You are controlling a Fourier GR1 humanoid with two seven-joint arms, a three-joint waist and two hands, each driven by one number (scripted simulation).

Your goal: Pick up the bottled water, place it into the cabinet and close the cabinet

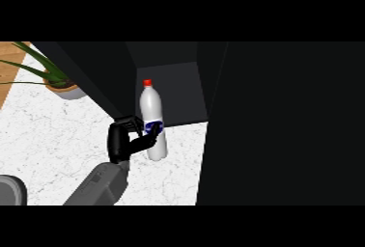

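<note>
The bottled water (152, 126) is being held upright, its red cap pointing up and its base over the counter (57, 130), near the counter's far edge, where the cabinet begins. Its upper part is showing against the cabinet's dark interior; the bottle is still outside it. The left hand (128, 140) is gripping the bottle from the bottle's left side, fingers and thumb curled round the blue label at mid-body, so the bottle is upright to the right of the palm. The grey forearm is coming in from the lower edge. The right hand is not showing anywhere, so the left is the only hand near the bottle. The carry looks well along, by my reading, with setting the bottle down inside and closing the cabinet not yet done. A large black panel is filling the right side, likely the open door. A potted plant (61, 87) is standing near the counter's far left corner, well apart.
</note>
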